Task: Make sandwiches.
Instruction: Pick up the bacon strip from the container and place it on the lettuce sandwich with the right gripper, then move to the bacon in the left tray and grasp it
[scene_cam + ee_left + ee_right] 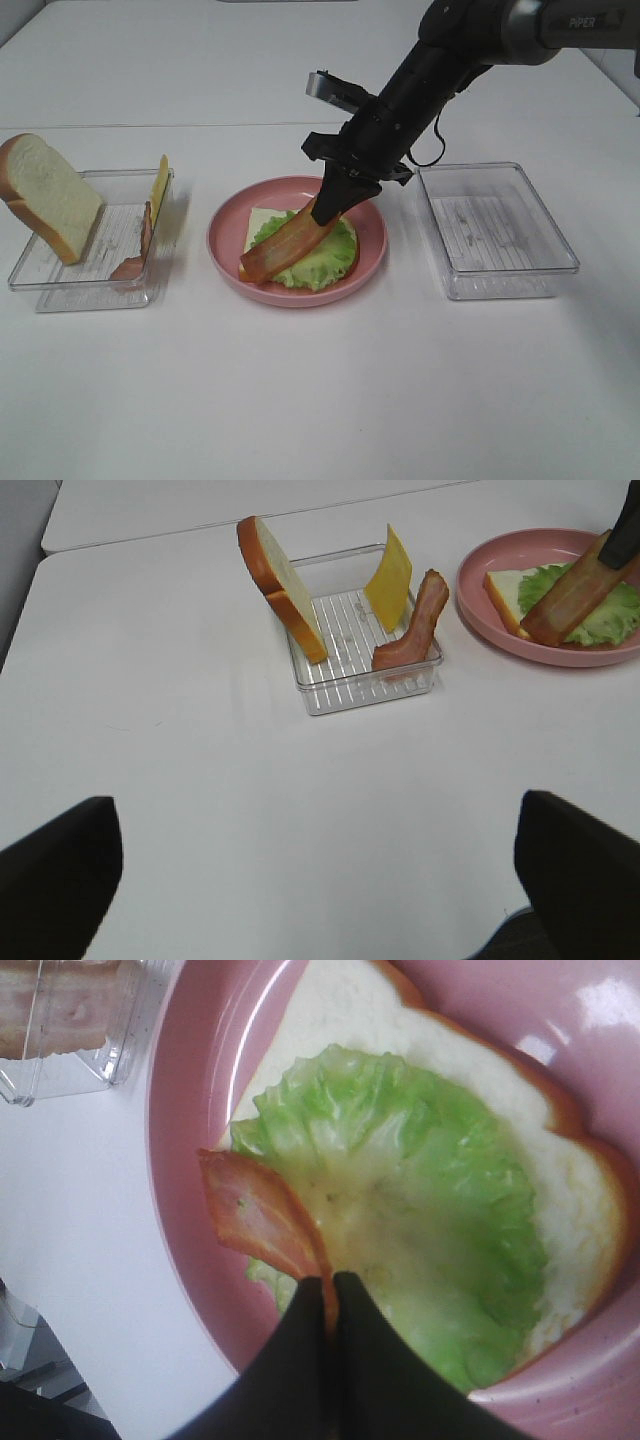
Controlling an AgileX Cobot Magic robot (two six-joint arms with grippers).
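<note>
Pinching the bacon strip point(285, 245) by its upper end, the closed right gripper point(325, 208) slants it down-left over lettuce point(328, 265) and bread slice point(258, 221) on the pink plate point(372, 245); its low tip probably touches. The left gripper point(312, 798) gapes empty.

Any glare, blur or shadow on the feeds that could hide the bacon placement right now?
Exterior high: sharp, even light, only faint shadows. Right wrist: glare on the pink plate, and the lettuce looks washed out and soft close to the right gripper, though the bacon strip is readable. Left wrist: sharp, no glare.
</note>
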